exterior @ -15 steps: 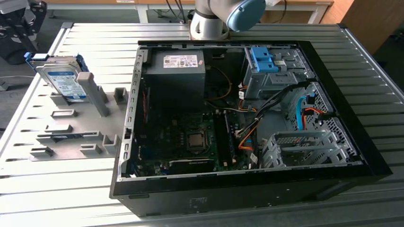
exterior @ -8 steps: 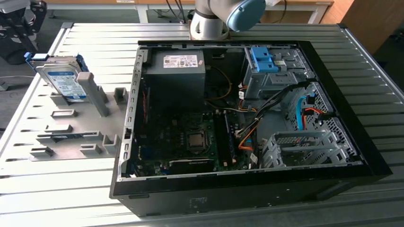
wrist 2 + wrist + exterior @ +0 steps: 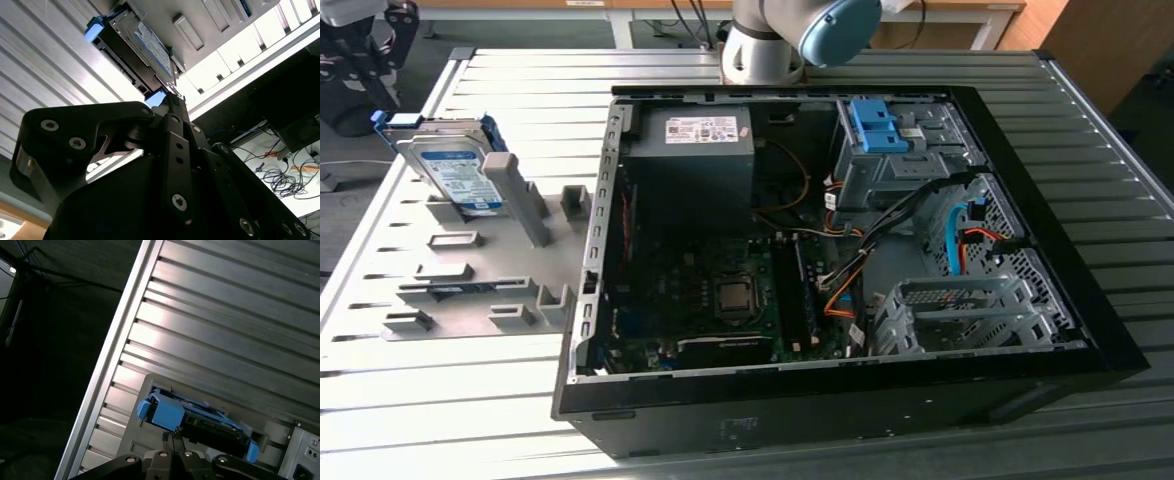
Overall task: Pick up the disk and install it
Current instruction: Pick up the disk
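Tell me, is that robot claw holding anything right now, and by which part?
Nothing is held. The disk stands in its gray rack, and the gripper faces its blue rail, apart from it.

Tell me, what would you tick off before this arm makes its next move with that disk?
1. Is the disk in place? Ok: it stands on edge in the grey holder at the exterior view's left.
2. Is the disk free? Ok: nothing touches it in the exterior view.
3. Is the gripper aimed at the disk? Ok: in both wrist views the disk lies beyond its tip.
4. Is the computer case open? Ok: its inside is exposed.
5. Is a slot free for the disk? Cannot tell: a blue bracket sits at the drive cage.
6. Are the cables clear of the cage? Cannot tell.
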